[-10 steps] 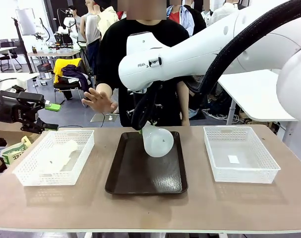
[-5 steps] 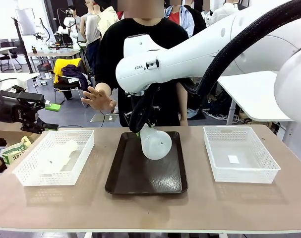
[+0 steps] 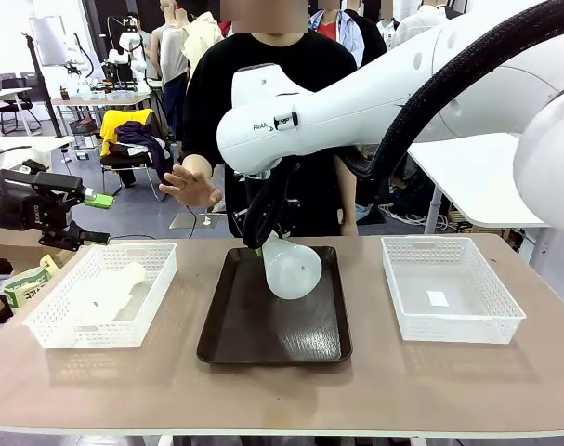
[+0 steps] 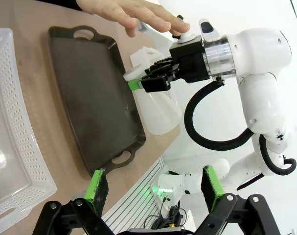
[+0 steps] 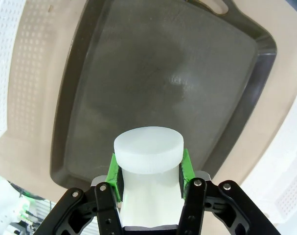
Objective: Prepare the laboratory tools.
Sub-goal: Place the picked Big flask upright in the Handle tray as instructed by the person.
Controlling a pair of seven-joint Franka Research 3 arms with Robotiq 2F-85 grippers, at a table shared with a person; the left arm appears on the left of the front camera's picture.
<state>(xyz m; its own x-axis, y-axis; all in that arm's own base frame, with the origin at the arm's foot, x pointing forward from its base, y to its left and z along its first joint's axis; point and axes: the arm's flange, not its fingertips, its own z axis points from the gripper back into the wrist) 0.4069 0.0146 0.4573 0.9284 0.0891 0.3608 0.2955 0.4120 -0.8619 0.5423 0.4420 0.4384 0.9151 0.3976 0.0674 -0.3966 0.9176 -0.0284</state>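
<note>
A translucent whitish flask (image 3: pixel 293 269) hangs tilted over the dark brown tray (image 3: pixel 263 339), with my right gripper (image 3: pixel 263 243) shut on its neck. In the right wrist view the green pads (image 5: pixel 114 171) clamp the flask's cylindrical neck (image 5: pixel 148 147) above the tray (image 5: pixel 187 63). The left wrist view shows the same flask (image 4: pixel 158 110) in the right gripper (image 4: pixel 141 82). A second flask (image 3: pixel 110 293) lies on its side in the left white basket (image 3: pixel 49 325). My left gripper (image 3: pixel 59 209) hovers open at the far left, its fingers (image 4: pixel 97 188) wide apart on nothing.
A person stands at the far side with one open hand (image 3: pixel 193 186) raised near the tray's far left corner, also seen as a hand (image 4: pixel 133 14) in the left wrist view. An empty white basket (image 3: pixel 458 336) sits right of the tray.
The right gripper has held the flask almost still over the tray. The person's hand has drifted a little to the right. The left arm has not moved.
</note>
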